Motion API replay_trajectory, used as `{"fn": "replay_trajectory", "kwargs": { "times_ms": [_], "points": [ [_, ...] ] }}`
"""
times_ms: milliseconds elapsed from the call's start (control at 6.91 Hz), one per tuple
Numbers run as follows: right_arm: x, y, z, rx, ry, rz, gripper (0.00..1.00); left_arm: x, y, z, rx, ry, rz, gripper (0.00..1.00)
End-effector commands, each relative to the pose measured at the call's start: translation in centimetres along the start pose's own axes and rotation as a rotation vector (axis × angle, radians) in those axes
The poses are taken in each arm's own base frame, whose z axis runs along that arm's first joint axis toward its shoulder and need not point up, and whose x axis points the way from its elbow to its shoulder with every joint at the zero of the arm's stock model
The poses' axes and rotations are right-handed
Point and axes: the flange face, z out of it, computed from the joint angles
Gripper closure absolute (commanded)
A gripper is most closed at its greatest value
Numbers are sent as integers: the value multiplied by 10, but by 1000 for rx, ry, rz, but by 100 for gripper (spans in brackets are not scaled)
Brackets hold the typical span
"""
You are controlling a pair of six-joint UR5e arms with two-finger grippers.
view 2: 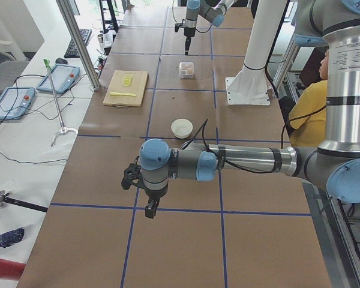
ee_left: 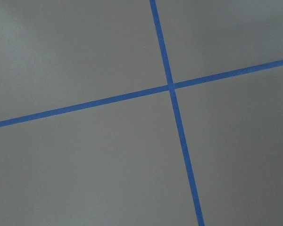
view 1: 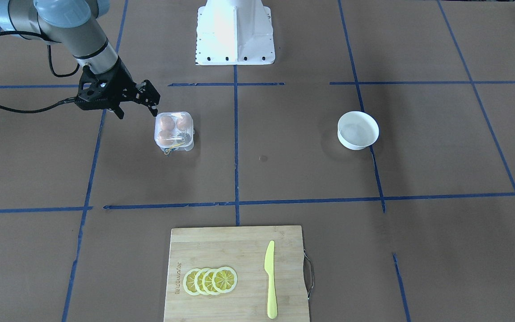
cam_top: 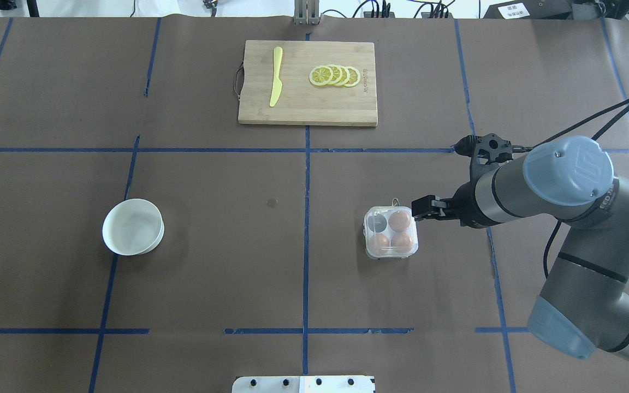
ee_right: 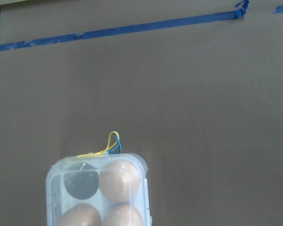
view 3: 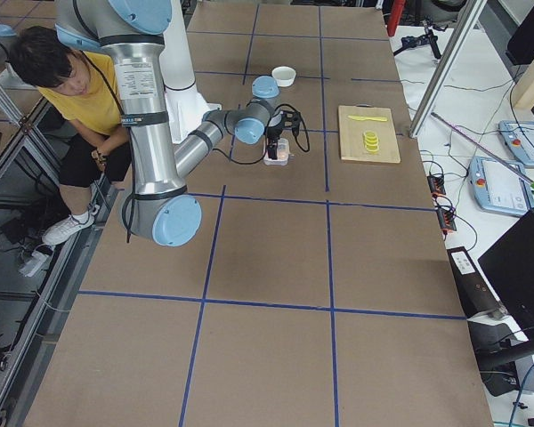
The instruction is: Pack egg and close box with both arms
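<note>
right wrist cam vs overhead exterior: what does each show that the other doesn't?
Only right wrist: a close-up of the egg carton that shows its band loop has yellow and blue strands.
Only overhead: the right arm's claw beside the carton, the white bowl, and the cutting board with a yellow knife and lemon slices.
Both: the carton with three brown eggs and one empty cell.

A: What finish did the table (cam_top: 211, 262) show?
B: Matt brown paper, marked with blue tape (cam_top: 306, 164). The box (cam_top: 391, 233) was clear glossy plastic; its eggs (cam_top: 400, 221) were smooth and matt.
A: The board (cam_top: 303, 112)?
B: Pale matt wood; the bowl (cam_top: 133, 226) was smooth white.
</note>
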Motion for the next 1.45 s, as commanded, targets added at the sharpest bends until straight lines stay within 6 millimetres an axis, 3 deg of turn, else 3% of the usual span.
{"fn": "replay_trajectory", "kwargs": {
  "times_ms": [0,145,289,434,723,868,1013,1157,1302],
  "points": [
    [44,-32,-12,29,72,-26,0,0,0,0,0,0,-1,0],
    [78,-54,-25,30,127,-77,0,0,0,0,0,-2,-1,0],
    [133,-81,-51,14,158,-123,0,0,0,0,0,-2,1,0],
    [200,-103,-75,-4,184,-176,0,0,0,-1,2,-2,-1,0],
    [352,-145,-108,-31,260,-285,0,0,1,0,0,0,1,0],
    [423,-154,-123,-43,295,-318,0,-1,1,0,0,0,-2,0],
    [485,-153,-140,-60,276,-338,0,-1,2,1,-3,1,-2,0],
    [551,-112,-128,-119,212,-267,0,-2,3,2,-4,1,-6,0],
    [573,-81,-123,-141,179,-217,0,-1,4,2,-4,1,-4,0]
  ]
}}
